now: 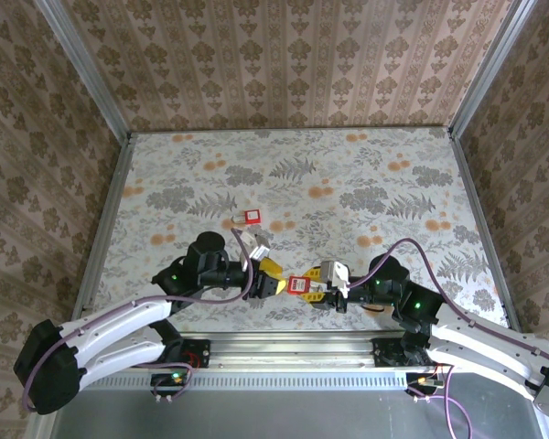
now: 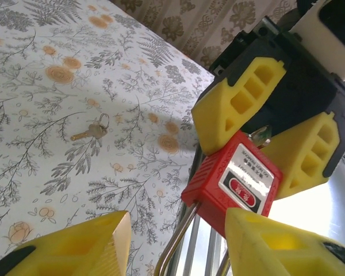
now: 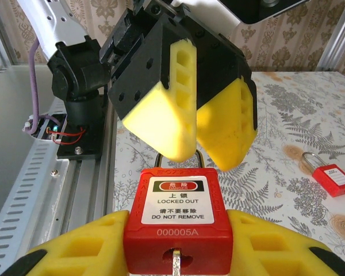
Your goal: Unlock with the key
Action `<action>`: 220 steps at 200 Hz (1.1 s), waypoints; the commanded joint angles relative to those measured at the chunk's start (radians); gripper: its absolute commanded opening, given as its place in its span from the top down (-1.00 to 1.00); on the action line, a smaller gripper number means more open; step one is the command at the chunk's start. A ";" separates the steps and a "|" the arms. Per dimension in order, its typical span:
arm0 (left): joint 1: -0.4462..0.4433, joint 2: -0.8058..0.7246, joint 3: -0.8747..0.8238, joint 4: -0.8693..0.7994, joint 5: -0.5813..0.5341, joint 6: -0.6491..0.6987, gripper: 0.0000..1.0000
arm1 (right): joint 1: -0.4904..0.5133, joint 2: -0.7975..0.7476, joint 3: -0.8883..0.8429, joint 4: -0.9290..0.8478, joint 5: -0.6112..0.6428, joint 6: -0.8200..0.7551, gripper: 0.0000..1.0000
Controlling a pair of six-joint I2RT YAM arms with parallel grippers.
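Red padlock (image 3: pixel 181 201), labelled "LOCKED OUT DO NOT REMOVE" and numbered 000005A, was clamped in the right gripper (image 3: pixel 177 225). The left gripper (image 2: pixel 178 221) was seen with jaws apart around the shackle (image 2: pixel 175 241).

Two red padlocks (image 1: pixel 299 284) (image 1: pixel 252 217), two keys (image 2: pixel 91 132) (image 3: pixel 175 263), two end effectors (image 1: pixel 279 285) (image 1: pixel 318 293), two arms (image 1: pixel 119 325) (image 1: pixel 476 343), one floral table (image 1: pixel 348 165).

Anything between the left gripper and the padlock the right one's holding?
Nothing visible. The right gripper clamps the red padlock by its body. The left gripper straddles the shackle, fingers either side, with no object between.
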 commanded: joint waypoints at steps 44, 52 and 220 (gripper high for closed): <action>0.011 -0.007 -0.019 0.007 0.058 -0.072 0.19 | -0.003 -0.013 0.004 -0.003 0.010 -0.005 0.83; 0.011 -0.009 -0.023 0.008 0.058 -0.078 0.19 | -0.003 -0.014 0.005 -0.002 0.009 -0.005 0.83; 0.007 -0.008 -0.036 -0.115 -0.030 -0.064 1.00 | -0.003 -0.025 0.004 -0.021 0.025 -0.018 0.93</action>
